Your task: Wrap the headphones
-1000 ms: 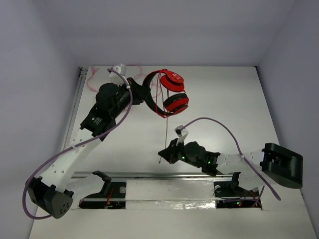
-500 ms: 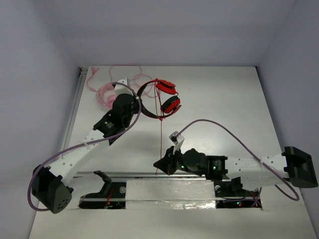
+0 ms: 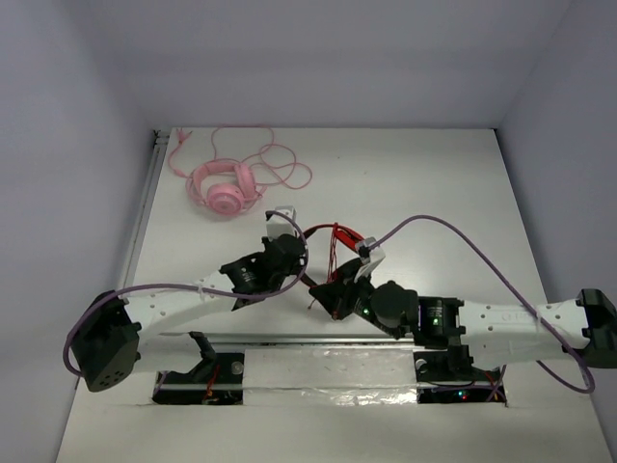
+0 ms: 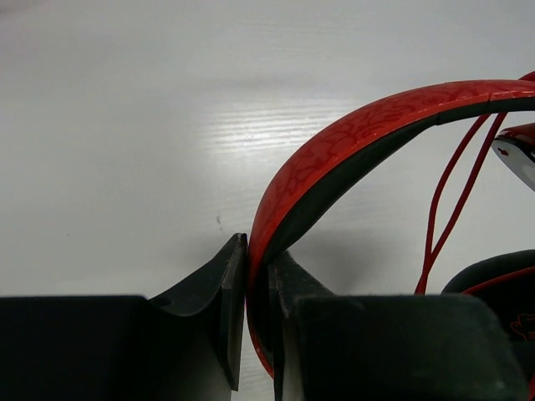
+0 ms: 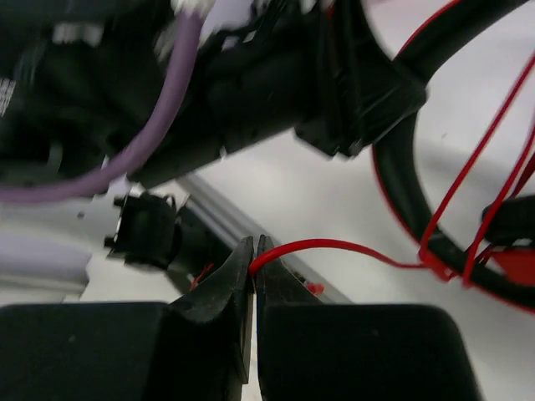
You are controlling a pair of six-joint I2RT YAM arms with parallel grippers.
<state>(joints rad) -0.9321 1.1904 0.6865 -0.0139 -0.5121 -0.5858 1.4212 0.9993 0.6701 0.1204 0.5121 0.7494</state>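
Nearest the arm bases, the right gripper (image 5: 253, 257) is seen pressed together on the thin red cable (image 5: 334, 246). The cable is pinched right at the fingertips and runs off to the right, toward the headphones (image 3: 339, 237).

Just past that and slightly left, the left gripper (image 4: 256, 267) is clamped shut on the headband (image 4: 351, 138). The band is squeezed edge-on between the two fingers and arcs up and away to the right. That puts the headphones right at the tip of the left gripper and just beyond the right one, with everything bunched close together near the middle of the table (image 3: 434, 174). Two strands of cable can be made out under the headband. Whether the ear cups are resting on the table can't be told.

Way at the back left, pink headphones (image 3: 224, 188) with a loopy pink cable can be spotted, well apart from the rest.
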